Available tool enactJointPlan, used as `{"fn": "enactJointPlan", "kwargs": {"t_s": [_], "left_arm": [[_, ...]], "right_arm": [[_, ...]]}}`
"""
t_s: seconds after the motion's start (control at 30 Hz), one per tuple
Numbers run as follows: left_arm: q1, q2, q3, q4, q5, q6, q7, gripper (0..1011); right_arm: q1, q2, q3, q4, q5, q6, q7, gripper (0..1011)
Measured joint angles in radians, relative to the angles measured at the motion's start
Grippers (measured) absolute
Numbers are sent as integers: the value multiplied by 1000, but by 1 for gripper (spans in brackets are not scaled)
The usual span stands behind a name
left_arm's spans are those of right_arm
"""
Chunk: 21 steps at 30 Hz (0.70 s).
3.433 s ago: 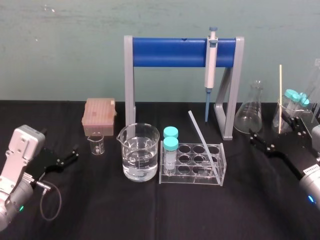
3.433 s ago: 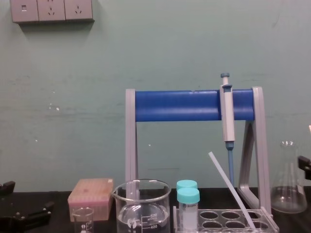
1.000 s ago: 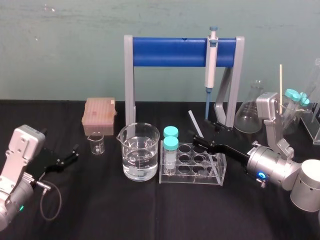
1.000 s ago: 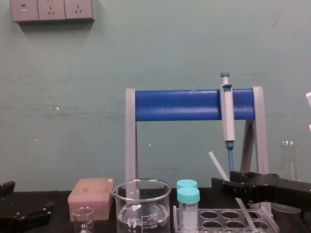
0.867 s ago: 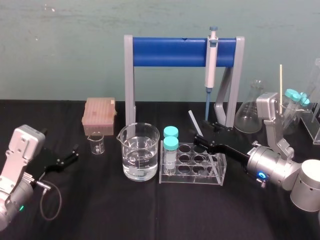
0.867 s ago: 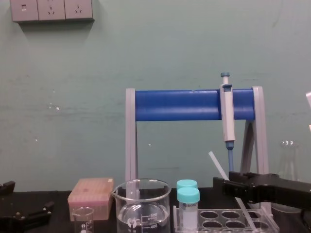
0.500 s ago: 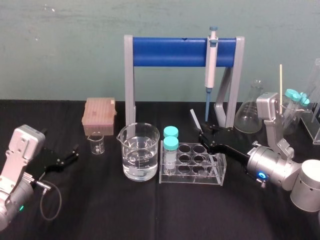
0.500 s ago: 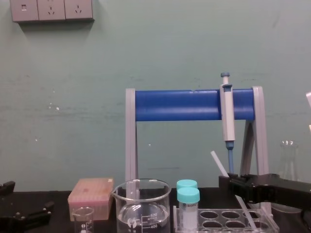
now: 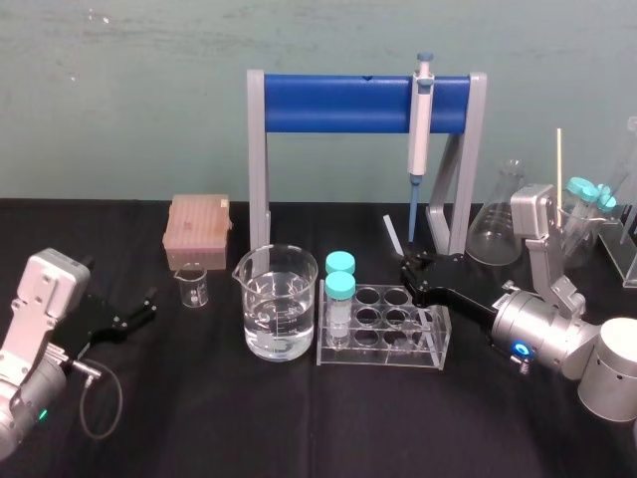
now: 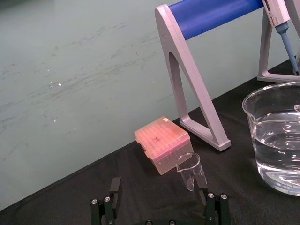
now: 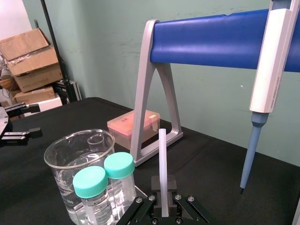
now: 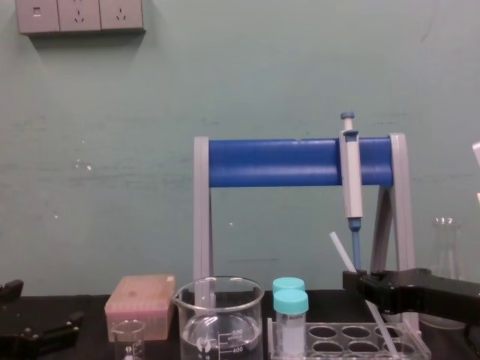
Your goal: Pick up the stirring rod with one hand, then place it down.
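The stirring rod [image 9: 391, 230] shows as a short whitish stub slanting up toward the robot's left above the right hand [image 9: 412, 270]. Its middle is hidden by the black fingers. Its lower stretch is only faint through the clear test-tube rack [image 9: 378, 351], whose base the chest view cuts off, so I cannot tell whether the tip touches the rack. In the right wrist view the rod stands between the two finger pads, which are closed against it. The hand grips it just above the rack's right end. The left hand [image 9: 136, 311] rests low over the black tabletop [image 9: 299, 418] at the far left, fingers spread apart.
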Motion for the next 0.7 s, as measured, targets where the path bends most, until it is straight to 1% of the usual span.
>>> {"fn": "enactJointPlan", "kwargs": {"t_s": [0.1, 0.23, 0.27, 0.37, 0.43, 0.53, 0.57, 0.67, 0.7], "left_arm": [[0, 0, 0, 0, 0, 0, 0, 1000], [0, 0, 0, 0, 0, 0, 0, 1000], [0, 0, 0, 0, 0, 0, 0, 1000], [0, 0, 0, 0, 0, 0, 0, 1000], [0, 0, 0, 0, 0, 0, 0, 1000], [0, 0, 0, 0, 0, 0, 0, 1000], [0, 0, 0, 0, 0, 0, 0, 1000], [0, 0, 0, 0, 0, 0, 0, 1000], [0, 0, 0, 0, 0, 0, 0, 1000]], "right_arm": [[0, 0, 1, 0, 0, -1, 0, 67], [-3, -6, 17, -5, 0, -21, -9, 67], [-6, -11, 30, -12, 3, -36, -15, 67], [-10, -22, 54, -27, 28, -57, -13, 67], [-18, -41, 100, -54, 98, -78, 21, 67], [-21, -54, 126, -70, 149, -92, 48, 67], [-25, -62, 145, -84, 183, -100, 62, 67], [-31, -71, 166, -102, 221, -123, 76, 67], [-34, -76, 177, -106, 238, -150, 86, 67]]}}
